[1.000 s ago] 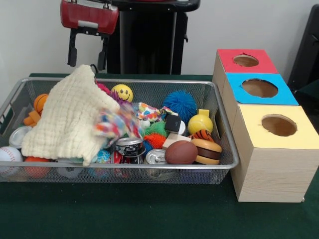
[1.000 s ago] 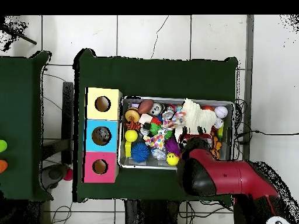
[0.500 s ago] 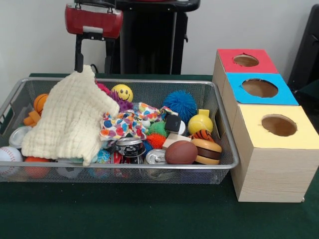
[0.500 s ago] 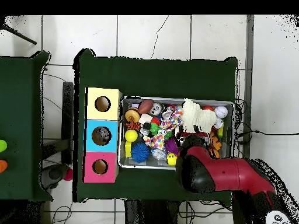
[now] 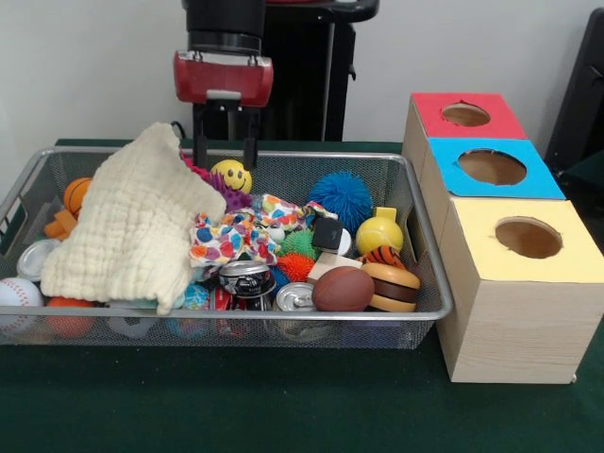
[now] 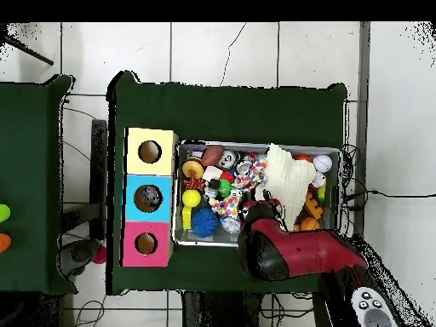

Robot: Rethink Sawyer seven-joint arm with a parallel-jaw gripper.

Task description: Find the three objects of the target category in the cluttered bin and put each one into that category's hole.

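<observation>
Three holes you see in the box [image 5: 514, 311] beside the bin [image 5: 425, 283]: red [image 5: 465, 114], blue [image 5: 492, 166], yellow [image 5: 528, 237]. Your gripper [image 5: 226, 159] hangs over the bin's back edge, just above the smiley ball [image 5: 231, 176]; its two fingers [image 5: 199, 142] stand apart and hold nothing. The cream cloth [image 5: 132, 226] lies over the bin's left part, and the spotted cloth [image 5: 236, 234] lies in the middle. Near the front edge you find cans [image 5: 247, 278], a brown football [image 5: 343, 289] and a burger toy [image 5: 392, 287]. A baseball [image 5: 17, 294] sits in the front left corner. The blue spiky ball [image 5: 341, 199] lies near the back edge. Which category is the target, you cannot tell.
</observation>
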